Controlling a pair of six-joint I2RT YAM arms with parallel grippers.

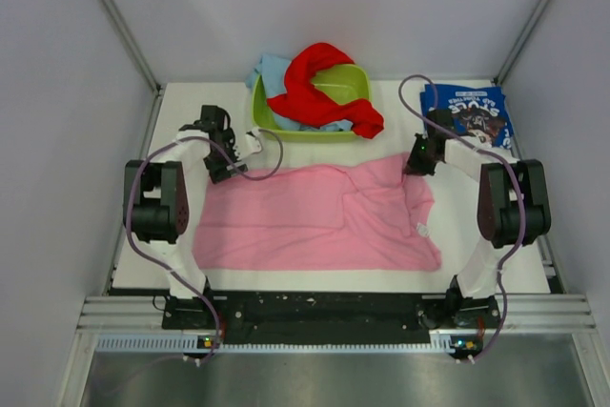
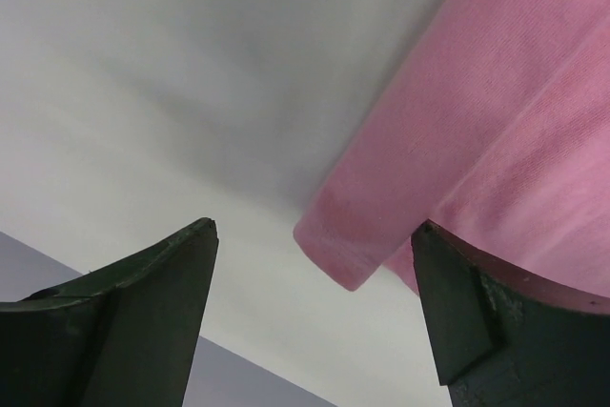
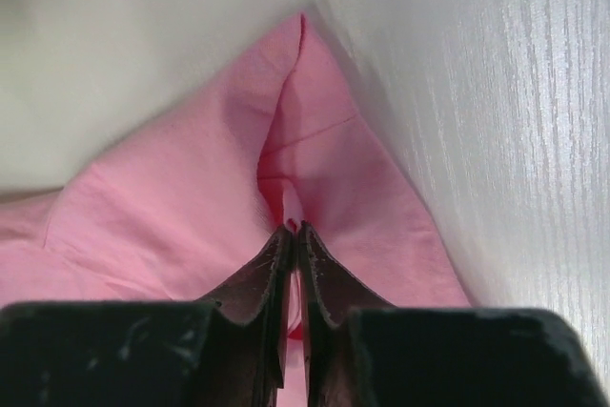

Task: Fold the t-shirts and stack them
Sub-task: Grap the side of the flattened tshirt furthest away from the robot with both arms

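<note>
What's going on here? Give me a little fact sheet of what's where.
Spread on table: pink shirt
Left gripper: open, at the shirt's far left corner, not gripping
Right gripper: pinched shut on the shirt's far right edge
Green tub: holds red shirt and light blue shirt, unfolded
Far right corner: navy shirt, folded

The left gripper (image 2: pixel 316 224), spread wide, frames a hemmed corner of the pink t-shirt (image 2: pixel 496 131).

Left arm (image 1: pixel 157 199) bends forward and inward, jaws wide apart — right arm (image 1: pixel 510 199) bends forward likewise, jaws pinched tight on the pink t-shirt (image 1: pixel 286 221).
</note>
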